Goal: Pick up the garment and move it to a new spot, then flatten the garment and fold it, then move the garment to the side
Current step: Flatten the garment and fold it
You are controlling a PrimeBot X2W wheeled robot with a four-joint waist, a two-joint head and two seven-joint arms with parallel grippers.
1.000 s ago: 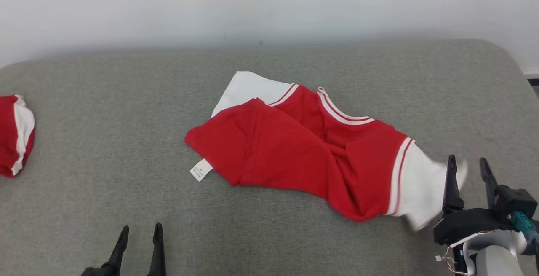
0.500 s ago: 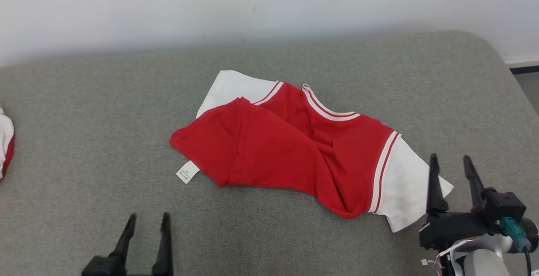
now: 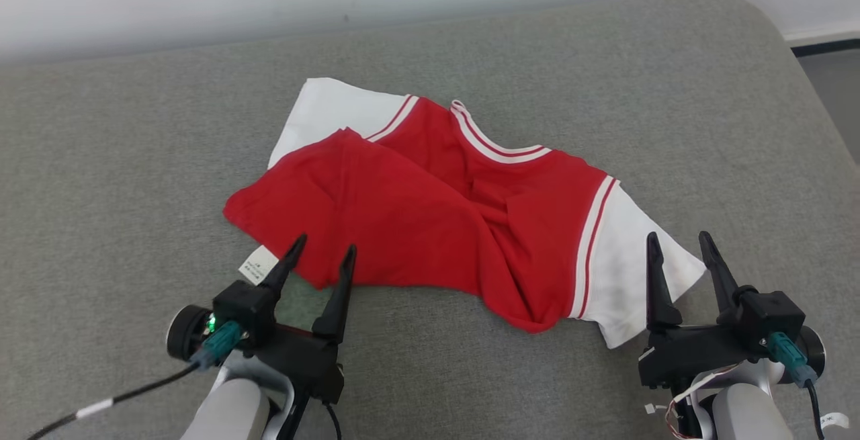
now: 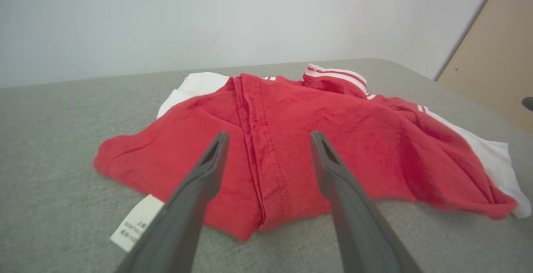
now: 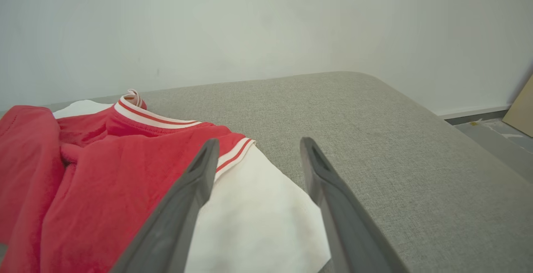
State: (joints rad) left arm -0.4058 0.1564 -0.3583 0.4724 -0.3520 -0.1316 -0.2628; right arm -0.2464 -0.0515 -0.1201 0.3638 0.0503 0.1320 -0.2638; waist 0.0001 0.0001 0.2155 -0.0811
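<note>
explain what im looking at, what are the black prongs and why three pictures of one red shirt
It is a two-armed robot, and the black prongs are the fingers of its grippers. The wide picture comes from a camera on its head: the left gripper is at lower left, the right gripper at lower right. The other two pictures come from cameras on each wrist, looking along that gripper's own fingers. On the grey padded surface lies a rumpled red shirt with a small label. Both grippers stand open and hold nothing; the left points at the shirt's near red edge, the right at its white sleeve.
</note>
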